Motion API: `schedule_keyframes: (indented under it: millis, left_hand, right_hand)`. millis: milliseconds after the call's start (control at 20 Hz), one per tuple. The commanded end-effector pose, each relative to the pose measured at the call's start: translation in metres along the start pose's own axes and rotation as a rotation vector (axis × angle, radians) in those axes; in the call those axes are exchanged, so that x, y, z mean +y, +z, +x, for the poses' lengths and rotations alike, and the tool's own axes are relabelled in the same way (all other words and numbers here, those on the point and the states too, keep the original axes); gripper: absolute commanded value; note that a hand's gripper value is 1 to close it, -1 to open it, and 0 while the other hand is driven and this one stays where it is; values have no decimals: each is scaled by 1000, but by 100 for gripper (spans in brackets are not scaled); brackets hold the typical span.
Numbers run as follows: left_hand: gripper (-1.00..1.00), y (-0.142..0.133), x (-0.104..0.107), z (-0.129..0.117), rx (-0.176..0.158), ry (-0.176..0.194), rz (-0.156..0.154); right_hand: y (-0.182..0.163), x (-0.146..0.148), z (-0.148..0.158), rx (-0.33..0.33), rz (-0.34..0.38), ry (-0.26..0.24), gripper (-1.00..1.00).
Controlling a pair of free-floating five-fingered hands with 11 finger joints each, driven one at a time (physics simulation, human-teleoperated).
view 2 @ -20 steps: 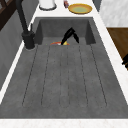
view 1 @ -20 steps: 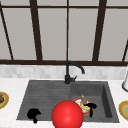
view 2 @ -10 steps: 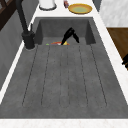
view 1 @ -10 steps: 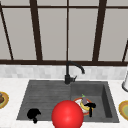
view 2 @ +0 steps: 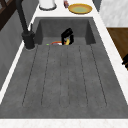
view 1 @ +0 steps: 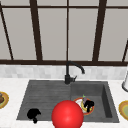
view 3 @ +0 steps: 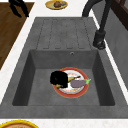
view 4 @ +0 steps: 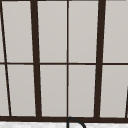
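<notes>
In the front view a red ball point(view 1: 67, 114) is sitting low in the picture and is covering the front edge of the sink point(view 1: 45, 92) and part of the plate point(view 1: 79, 102), but I am seeing most of the plate there. My right hand point(view 1: 89, 105) is hanging over that plate, down in the basin. From the right side I am seeing it better: the right hand point(view 3: 59, 78) is lying over the left half of the plate point(view 3: 75, 93), and it is hiding what is under the palm. A yellow piece is showing just at its lower edge, and I cannot tell what it is. The eggplant point(view 3: 78, 83) is lying on the plate just beside the hand, toward the faucet point(view 3: 100, 37) side. The fingers are looking bent downward, but whether they are clamped on something I cannot tell; the hand is only a dark shape. In the left side view the same hand point(view 2: 67, 37) is standing behind the edge of the basin, and the yellow piece is showing under it again.

My left hand point(view 1: 34, 114) is floating at the front left corner of the sink, over the worktop point(view 1: 10, 115) edge, well apart from the plate. Its fingers are curling down and are holding nothing.
</notes>
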Motion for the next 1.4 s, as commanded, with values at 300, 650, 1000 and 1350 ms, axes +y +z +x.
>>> schedule_keyframes:
  millis: [300,650,1000,1350]
  left_hand:
    - [0,0,0,0,0,0,0]
    - [0,0,0,0,0,0,0]
    - [0,0,0,0,0,0,0]
    - [0,0,0,0,0,0,0]
  right_hand:
    - [-5,3,1,14,-32,-48,100]
    - [42,-40,13,16,-19,-48,100]
    - [90,-75,23,10,-29,-34,100]
    - [139,-112,30,-1,-32,-28,100]
